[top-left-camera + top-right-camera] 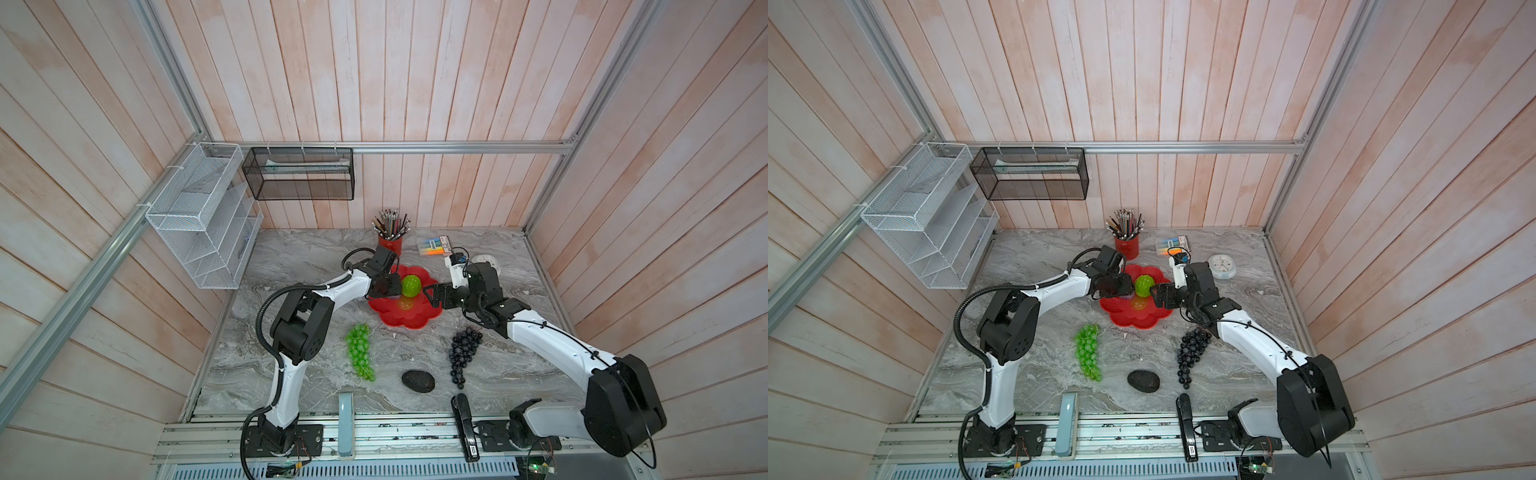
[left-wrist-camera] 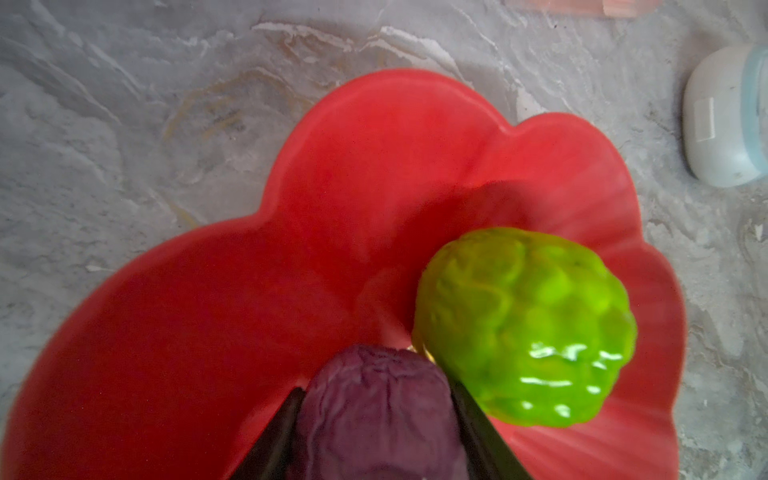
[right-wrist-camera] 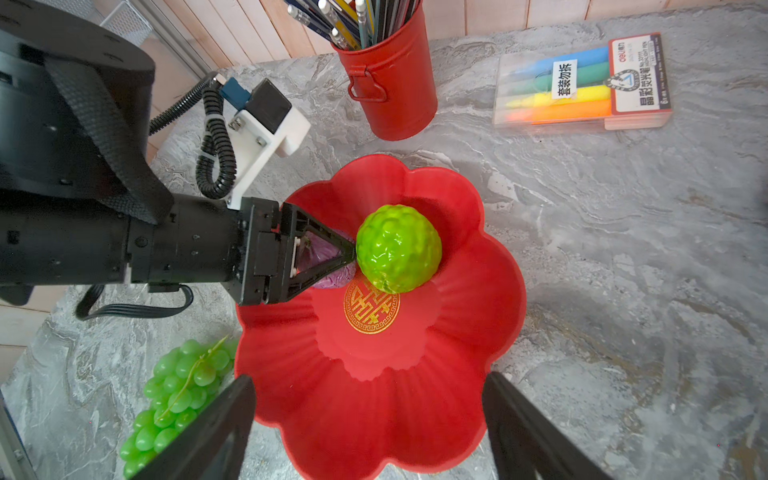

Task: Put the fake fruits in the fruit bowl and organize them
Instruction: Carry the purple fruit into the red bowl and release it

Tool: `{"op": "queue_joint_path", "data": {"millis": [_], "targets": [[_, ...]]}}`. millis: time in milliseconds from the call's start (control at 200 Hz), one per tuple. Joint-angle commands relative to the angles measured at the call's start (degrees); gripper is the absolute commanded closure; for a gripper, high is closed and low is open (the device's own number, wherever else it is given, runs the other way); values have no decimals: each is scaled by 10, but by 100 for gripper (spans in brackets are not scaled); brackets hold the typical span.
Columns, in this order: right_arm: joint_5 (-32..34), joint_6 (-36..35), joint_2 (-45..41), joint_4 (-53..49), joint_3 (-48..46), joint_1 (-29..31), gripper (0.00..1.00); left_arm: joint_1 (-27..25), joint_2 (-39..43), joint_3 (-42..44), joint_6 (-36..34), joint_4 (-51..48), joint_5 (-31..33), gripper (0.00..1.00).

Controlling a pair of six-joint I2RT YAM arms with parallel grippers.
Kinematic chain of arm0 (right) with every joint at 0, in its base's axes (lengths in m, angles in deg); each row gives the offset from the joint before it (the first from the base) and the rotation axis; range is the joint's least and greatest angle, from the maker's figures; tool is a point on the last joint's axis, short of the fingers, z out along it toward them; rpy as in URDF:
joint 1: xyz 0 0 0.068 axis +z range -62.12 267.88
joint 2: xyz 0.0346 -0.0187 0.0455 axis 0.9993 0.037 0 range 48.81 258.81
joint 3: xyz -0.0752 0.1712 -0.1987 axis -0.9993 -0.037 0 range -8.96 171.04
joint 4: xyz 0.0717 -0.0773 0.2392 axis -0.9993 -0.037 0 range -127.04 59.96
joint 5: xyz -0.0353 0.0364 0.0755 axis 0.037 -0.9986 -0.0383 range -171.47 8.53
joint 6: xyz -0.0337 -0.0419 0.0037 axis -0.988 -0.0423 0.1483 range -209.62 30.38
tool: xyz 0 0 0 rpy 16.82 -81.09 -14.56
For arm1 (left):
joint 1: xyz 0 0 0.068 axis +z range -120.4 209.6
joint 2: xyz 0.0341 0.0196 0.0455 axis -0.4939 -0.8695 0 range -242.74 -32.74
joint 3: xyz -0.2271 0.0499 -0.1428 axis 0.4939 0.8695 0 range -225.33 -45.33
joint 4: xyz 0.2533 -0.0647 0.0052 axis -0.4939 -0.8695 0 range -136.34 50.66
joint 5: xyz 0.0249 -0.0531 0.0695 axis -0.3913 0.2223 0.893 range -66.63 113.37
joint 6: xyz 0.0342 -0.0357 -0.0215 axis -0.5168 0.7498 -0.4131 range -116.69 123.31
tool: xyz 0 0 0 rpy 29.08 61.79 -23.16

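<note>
- The left end effector (image 2: 375,388) is holding the small purple ball (image 2: 374,432) between its two fingers, low over the fruit bowl (image 3: 511,291) near the gold emblem (image 3: 371,307).
- The bumpy lime-green ball (image 3: 397,249) is sitting inside the bowl, touching or just beside the purple ball and one left finger. As the fingers spread to release, that finger is likely to push the green ball toward the scalloped rim.
- Both balls are round and the dish is shallow and glossy. Either one is liable to roll out if it is nudged or dropped from any height.
- The right end effector (image 3: 370,376) is hovering wide and empty over the near rim of the bowl, close to the left one. With two arms working over one dish, a collision or a bump to the rim is a risk, and the bowl may slide on the tabletop.
- The green grape bunch (image 1: 359,351), the purple-black grape bunch (image 1: 463,349) and the dark avocado-like oval (image 1: 417,380) are lying on the tabletop, outside the bowl.
- The bunches are looking long and limp. When lowered in, they are likely to drape over the rim or sweep the balls out, so space is needing to be kept.
</note>
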Motion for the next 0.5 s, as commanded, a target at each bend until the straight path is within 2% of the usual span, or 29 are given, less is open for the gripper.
{"op": "queue_joint_path", "data": {"millis": [0, 185, 220, 495], "targets": [[2, -11, -10, -21, -12, -1, 14, 1, 3, 4, 6, 10, -3, 39], [-3, -12, -25, -32, -21, -1, 13, 1, 25, 9, 2, 9, 8, 35], [0, -13, -26, -34, -21, -1, 13, 1, 26, 7, 0, 5, 10, 30], [-18, -32, -43, -66, -12, 1, 13, 1, 75, 17, -3, -18, 20, 31]]}}
